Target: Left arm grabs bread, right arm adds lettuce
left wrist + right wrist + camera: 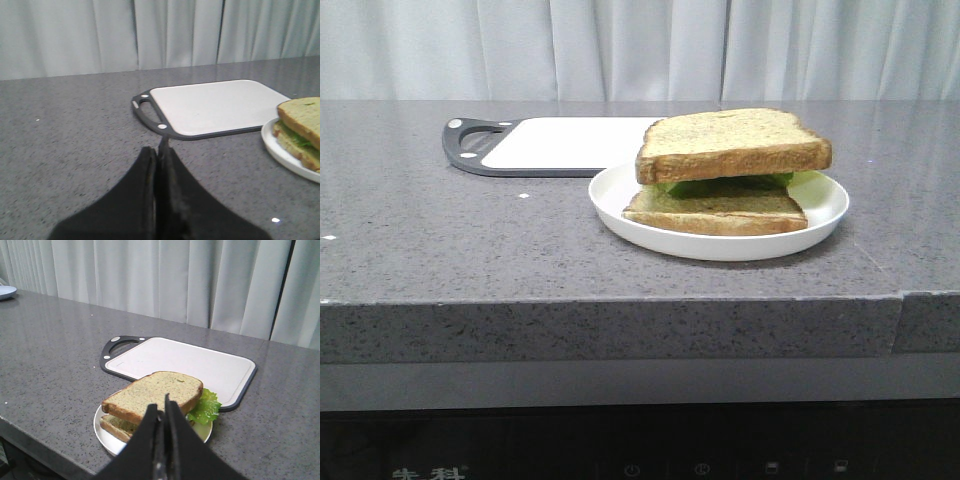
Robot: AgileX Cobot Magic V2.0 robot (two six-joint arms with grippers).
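With the bread [733, 143] stacked over the lettuce [720, 185] right of centre, both steps look done; left claw [160, 156] and right claw [162, 412] closed, empty, needing only retreat.

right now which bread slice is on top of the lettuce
The thicker top slice, resting on the lettuce; the thinner slice lies beneath it on the plate.

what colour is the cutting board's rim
Dark grey to black, around a white cutting board; clearest in the right wrist view.

The left gripper [159, 160] has its fingers pressed together, holding nothing. The right gripper [162, 412] is likewise closed and empty.
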